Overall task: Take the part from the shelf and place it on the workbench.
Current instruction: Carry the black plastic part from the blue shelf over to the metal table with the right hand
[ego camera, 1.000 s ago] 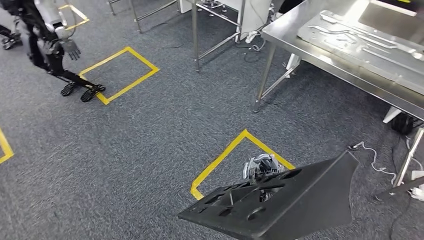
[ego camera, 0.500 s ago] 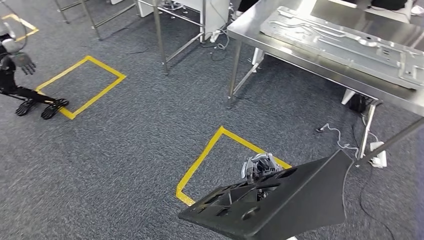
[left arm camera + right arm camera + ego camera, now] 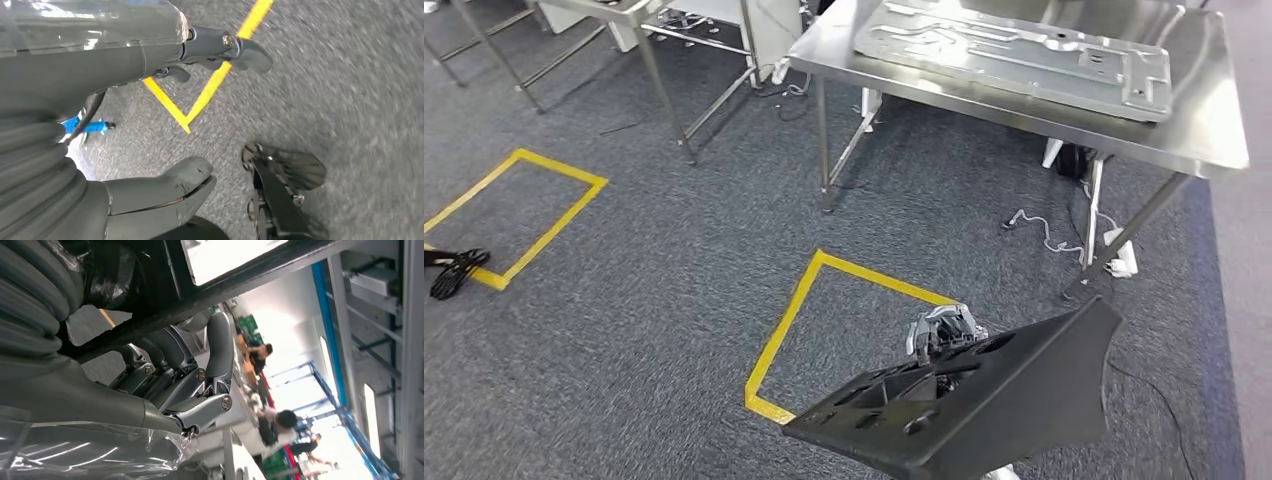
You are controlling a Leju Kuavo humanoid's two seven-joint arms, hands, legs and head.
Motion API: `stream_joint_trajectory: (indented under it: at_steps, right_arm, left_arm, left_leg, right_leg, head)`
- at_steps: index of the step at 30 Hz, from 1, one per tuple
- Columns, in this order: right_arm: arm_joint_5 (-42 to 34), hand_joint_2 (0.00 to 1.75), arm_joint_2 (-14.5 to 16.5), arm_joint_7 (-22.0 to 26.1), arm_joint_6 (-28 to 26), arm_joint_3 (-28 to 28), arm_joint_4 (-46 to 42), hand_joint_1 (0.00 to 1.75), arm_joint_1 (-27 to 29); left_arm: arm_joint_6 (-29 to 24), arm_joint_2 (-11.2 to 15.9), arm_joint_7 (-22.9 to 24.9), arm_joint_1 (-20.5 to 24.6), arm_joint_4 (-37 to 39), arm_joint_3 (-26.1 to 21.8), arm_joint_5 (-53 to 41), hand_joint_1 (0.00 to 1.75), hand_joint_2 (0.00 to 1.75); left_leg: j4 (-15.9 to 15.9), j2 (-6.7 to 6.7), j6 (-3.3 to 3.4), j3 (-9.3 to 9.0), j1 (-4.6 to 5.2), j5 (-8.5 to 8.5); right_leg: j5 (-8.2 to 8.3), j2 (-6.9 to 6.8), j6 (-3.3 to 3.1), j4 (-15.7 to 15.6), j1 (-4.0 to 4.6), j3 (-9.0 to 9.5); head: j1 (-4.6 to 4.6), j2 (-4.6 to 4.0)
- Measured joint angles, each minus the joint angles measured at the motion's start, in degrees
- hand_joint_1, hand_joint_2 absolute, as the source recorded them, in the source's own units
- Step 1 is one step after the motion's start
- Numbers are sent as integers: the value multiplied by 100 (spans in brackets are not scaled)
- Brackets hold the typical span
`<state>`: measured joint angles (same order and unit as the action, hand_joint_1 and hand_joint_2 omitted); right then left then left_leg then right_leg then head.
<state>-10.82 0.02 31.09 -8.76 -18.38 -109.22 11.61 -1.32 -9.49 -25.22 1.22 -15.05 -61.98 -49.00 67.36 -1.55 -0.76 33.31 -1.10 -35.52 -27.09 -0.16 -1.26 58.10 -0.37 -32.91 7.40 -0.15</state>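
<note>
Flat black plastic perforated part [image 3: 984, 405] held at 6 o'clock, tilted, long axis running 8 to 2 o'clock. Right hand [image 3: 185, 382] fingers curl around its edge. Left hand [image 3: 150, 125] fingers apart, holding nothing. Steel counter [image 3: 1204, 150] at 1 o'clock.

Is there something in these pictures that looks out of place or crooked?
Nothing looks damaged or spilled. The black part is carried tilted, one corner higher, with the right hand gripping its frame. Loose white cables lie on the carpet under the steel workbench, near the path.
</note>
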Motion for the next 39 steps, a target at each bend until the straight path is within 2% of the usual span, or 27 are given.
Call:
stream_joint_trajectory:
  at_steps: [1, 2, 3, 4, 5, 7, 9, 11, 13, 15, 17, 18, 19, 20, 22, 24, 26, 28, 29, 30, 32, 33, 34, 36, 37, 38, 39]
  right_arm:
    - [0, 175, 1, -1, 0, -2, 3, 175, -1]
    - [0, 175, 1, -1, 0, -2, 6, 175, 2]
    - [0, 175, 1, -1, 0, -2, 9, 175, 3]
    - [0, 175, 1, -1, 0, -2, 13, 175, 4]
    - [0, 175, 1, -1, 0, -2, 14, 175, 4]
    - [0, 175, 0, -2, 0, -2, 17, 175, 0]
    - [0, 175, 0, -5, 0, -2, 20, 175, -2]
    - [1, 175, -1, -7, -1, -2, 20, 175, 6]
    - [3, 175, -3, -6, -3, -2, 20, 175, 9]
    - [15, 175, -4, -6, -9, -2, 21, 175, 0]
    - [37, 175, -4, -9, -16, -2, 33, 175, -3]
    - [45, 175, -4, -11, -19, -2, 40, 175, 0]
    - [52, 175, -4, -14, -20, -2, 46, 175, 2]
    - [56, 175, -4, -17, -20, -2, 50, 175, 2]
    - [68, 175, -4, -19, -30, -3, 52, 175, -5]
    - [114, 175, -3, -22, -70, -4, 56, 175, -13]
    - [193, 175, -2, -24, -108, -8, 63, 175, -11]
    - [266, 175, -2, -20, -113, -31, 68, 175, -18]
    - [290, 175, -1, -19, -110, -58, 74, 175, -33]
    - [309, 175, -1, -17, -108, -89, 86, 175, -47]
    - [342, 175, 1, -18, -106, -138, 121, 175, -66]
    - [360, 175, 1, -18, -106, -147, 139, 175, -65]
    - [375, 175, 1, -18, -106, -149, 155, 175, -65]
    - [395, 175, 1, -18, -108, -166, 181, 175, -65]
    - [402, 175, 1, -18, -109, -180, 192, 175, -69]
    - [410, 175, 1, -20, -113, -195, 202, 175, -74]
    - [417, 175, 1, -23, -119, -210, 211, 175, -81]
  left_arm:
    - [2, 0, 1, -6, 1, -1, 0, 0, 175]
    - [3, 0, 2, -12, 1, -1, 0, 0, 175]
    - [3, 1, 3, -18, 1, -1, 0, 0, 175]
    - [3, 1, 3, -22, 1, -2, 0, 0, 175]
    - [3, 3, 4, -23, 0, -2, 0, 0, 175]
    - [3, 7, 4, -21, 0, -3, 0, 0, 175]
    - [3, 9, 4, -12, 0, -3, 0, 0, 175]
    - [3, 5, 4, 3, 0, -3, -1, 0, 175]
    - [3, 1, 3, 5, 1, -4, -2, 0, 175]
    - [2, 1, 2, -10, 1, -6, -2, 0, 175]
    - [-6, 2, 3, -21, 1, -8, -2, 0, 175]
    - [-12, 2, 4, -23, 1, -9, -2, 0, 175]
    - [-17, 2, 5, -22, 1, -9, -2, 0, 175]
    - [-19, -1, 6, -19, 1, -9, -2, 0, 175]
    - [-20, -7, 6, -19, 2, -10, -2, 0, 175]
    - [-17, -9, 8, -9, 2, -13, -1, 0, 175]
    - [8, -8, 20, 16, 2, -17, 13, 0, 175]
    - [51, -1, 38, 24, 1, -29, 37, 0, 175]
    - [70, 3, 47, 18, 1, -38, 46, 0, 175]
    - [88, 6, 57, 7, 1, -49, 53, 0, 175]
    - [116, 7, 76, -22, 2, -69, 58, 0, 175]
    - [127, 8, 84, -38, 1, -82, 58, 0, 175]
    - [134, 11, 91, -52, 1, -96, 58, 0, 175]
    - [148, 20, 101, -70, 1, -125, 57, 0, 175]
    - [157, 26, 105, -72, 2, -135, 54, 0, 175]
    - [166, 29, 109, -67, 2, -142, 51, 0, 175]
    - [173, 32, 114, -61, 1, -146, 47, 0, 175]
  left_leg:
    - [380, 71, -6, 195, -3, -143]
    - [624, 98, -8, 334, -3, -183]
    - [665, 109, -4, 387, -2, -103]
    - [472, 125, 9, 331, -2, 89]
    - [111, 182, 29, 199, -3, 338]
    - [-572, 427, 74, -67, -10, 642]
    - [-806, 564, 107, -161, 3, 666]
    - [-855, 452, 156, -183, 10, 695]
    - [-924, 310, 227, -212, -13, 736]
    - [-961, 167, 272, -226, -19, 751]
    - [-958, 13, 284, -228, -12, 738]
    - [-955, -64, 281, -233, -13, 727]
    - [-949, -139, 271, -244, -14, 712]
    - [-942, -206, 254, -261, -17, 691]
    - [-923, -313, 197, -298, -3, 640]
    - [-928, -388, 128, -327, 21, 599]
    - [-958, -459, 55, -384, 25, 566]
    - [-863, -313, -9, -398, 5, 490]
    - [-645, -168, -28, -293, -4, 380]
    - [-309, -23, -32, -114, -9, 234]
    - [470, 95, -29, 362, -6, -37]
    - [677, 103, -23, 523, -6, -28]
    - [672, 103, -13, 581, -6, 104]
    - [87, 108, 33, 411, -2, 607]
    - [-249, 114, 64, 279, 14, 780]
    - [-517, 119, 100, 156, 31, 849]
    - [-666, 123, 132, 84, 51, 833]
  right_leg:
    - [-2, 77, -12, 7, 6, -3]
    - [-5, 161, -18, 18, 12, -3]
    - [-12, 250, -20, 33, 17, -1]
    - [-20, 341, -17, 51, 18, 3]
    - [-31, 427, -7, 72, 18, 7]
    - [-53, 575, 33, 116, 17, -8]
    - [-49, 692, 98, 136, -5, -50]
    - [-34, 765, 175, 138, -30, -84]
    - [-151, 528, 240, 318, -15, -180]
    - [-468, 180, 283, 902, -12, -472]
    - [-701, 72, 319, 1539, -43, -803]
    - [-670, 52, 335, 1628, -60, -854]
    - [-537, 23, 346, 1501, -76, -792]
    - [-332, -45, 347, 1161, -85, -615]
    - [-51, -312, 315, 409, -66, -223]
    - [-20, -448, 262, 122, -20, -77]
    - [-32, -341, 192, 101, -10, -72]
    - [-41, -251, 118, 45, -35, -25]
    - [-48, -210, 79, 24, -49, 8]
    - [-66, -177, 47, 19, -41, 32]
    - [-120, -98, -10, 29, -12, 77]
    - [-154, -55, -21, 38, 3, 110]
    - [-194, -13, -20, 47, 12, 154]
    - [-296, 49, 3, 58, 17, 276]
    - [-350, 65, 29, 64, 25, 327]
    - [-398, 80, 63, 67, 28, 359]
    - [-430, 87, 99, 61, 29, 377]
  head:
    - [-1, 0]
    - [-1, 0]
    - [-1, 0]
    - [-1, 0]
    - [-1, 0]
    - [0, 0]
    - [1, 0]
    - [0, 0]
    - [11, 0]
    - [23, 0]
    - [24, 0]
    - [24, 0]
    - [24, 0]
    - [25, 0]
    - [23, 0]
    - [22, 0]
    - [22, 0]
    - [21, 0]
    - [19, 0]
    - [19, 0]
    - [17, 0]
    - [17, 0]
    - [17, 0]
    - [17, 0]
    - [17, 0]
    - [16, 1]
    - [18, 1]
